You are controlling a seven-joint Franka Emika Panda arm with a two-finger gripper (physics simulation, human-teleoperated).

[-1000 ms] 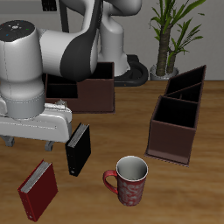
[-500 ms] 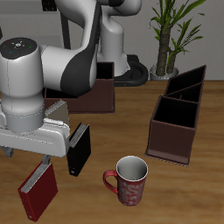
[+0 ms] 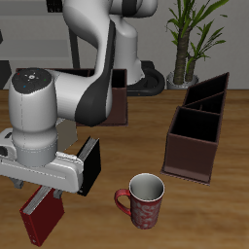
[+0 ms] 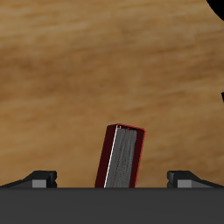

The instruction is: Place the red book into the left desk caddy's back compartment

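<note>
The red book [image 3: 39, 220] stands near the table's front edge, partly hidden by my hand. In the wrist view it [image 4: 121, 157] shows its white page edge between my fingertips. My gripper [image 3: 44, 197] is open and empty, just above the book; in the wrist view my gripper [image 4: 114, 179] straddles the book's top with wide gaps on both sides. The left desk caddy [image 3: 195, 131] is the wide maroon box behind my arm. Its back compartment [image 3: 216, 86] is the farthest section, dark inside.
A black book [image 3: 89, 165] stands right beside my hand. A red patterned mug [image 3: 144, 200] stands between the books and the right caddy. The wide maroon box [image 3: 115, 105] sits behind my arm. A potted plant [image 3: 190, 34] is at the back.
My arm has come down and toward the table's front edge, from beside the black book to over the red book. The objects have not moved.
</note>
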